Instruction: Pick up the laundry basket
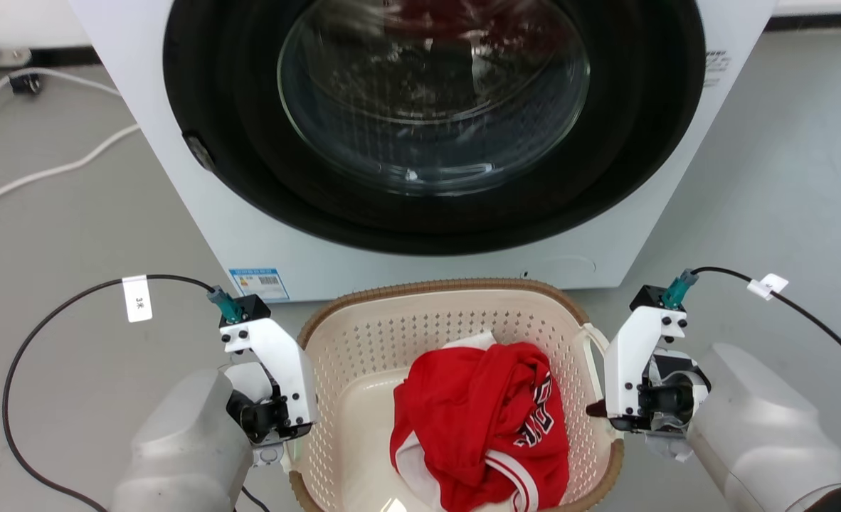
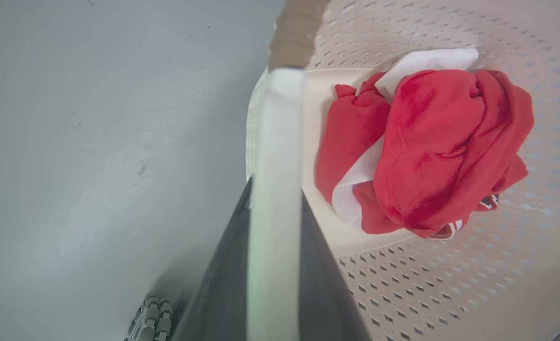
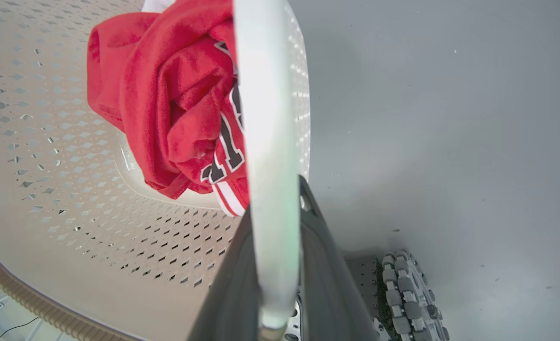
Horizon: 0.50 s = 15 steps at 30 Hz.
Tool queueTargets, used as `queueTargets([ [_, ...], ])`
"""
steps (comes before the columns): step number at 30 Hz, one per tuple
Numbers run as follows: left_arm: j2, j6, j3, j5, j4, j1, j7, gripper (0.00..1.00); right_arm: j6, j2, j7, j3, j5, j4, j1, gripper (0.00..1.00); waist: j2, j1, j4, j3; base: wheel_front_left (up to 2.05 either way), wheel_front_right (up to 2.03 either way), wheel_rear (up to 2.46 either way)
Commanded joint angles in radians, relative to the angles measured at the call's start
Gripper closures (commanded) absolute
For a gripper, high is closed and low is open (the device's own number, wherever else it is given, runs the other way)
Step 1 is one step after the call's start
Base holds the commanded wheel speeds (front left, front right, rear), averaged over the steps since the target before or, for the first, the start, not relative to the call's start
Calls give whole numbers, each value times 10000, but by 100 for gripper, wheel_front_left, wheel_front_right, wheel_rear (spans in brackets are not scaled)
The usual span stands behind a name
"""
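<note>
The laundry basket (image 1: 363,341) is cream with perforated walls and a brown woven-look rim, and stands low in the middle of the head view, in front of the washer. A red and white jersey (image 1: 484,419) lies crumpled inside it. My left gripper (image 1: 282,437) sits at the basket's left side and my right gripper (image 1: 598,411) at its right side. The left wrist view has the left gripper (image 2: 275,189) shut on the white loop handle (image 2: 275,142). Seen from the right wrist, the right gripper (image 3: 277,189) is shut on the other white handle (image 3: 266,118). Whether the basket rests on the floor I cannot tell.
A white washing machine (image 1: 250,235) with a round dark door (image 1: 427,92) stands right behind the basket. White cables (image 1: 50,171) trail over the grey floor at the far left. My base's roller wheel (image 3: 408,293) is close beside the basket.
</note>
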Motion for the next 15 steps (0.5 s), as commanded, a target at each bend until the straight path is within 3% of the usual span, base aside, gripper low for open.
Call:
queueTargets([
  [1, -45, -43, -40, -110, -35, 152, 77, 100, 56, 125, 100, -88, 151, 21, 84, 100, 0, 3, 8, -534, 0, 0, 0],
  [15, -133, -46, -298, -744, -69, 757, 376, 100, 55, 231, 556, -8, 136, 440, 572, 100, 0, 3, 77, -1244, 0, 0, 0],
])
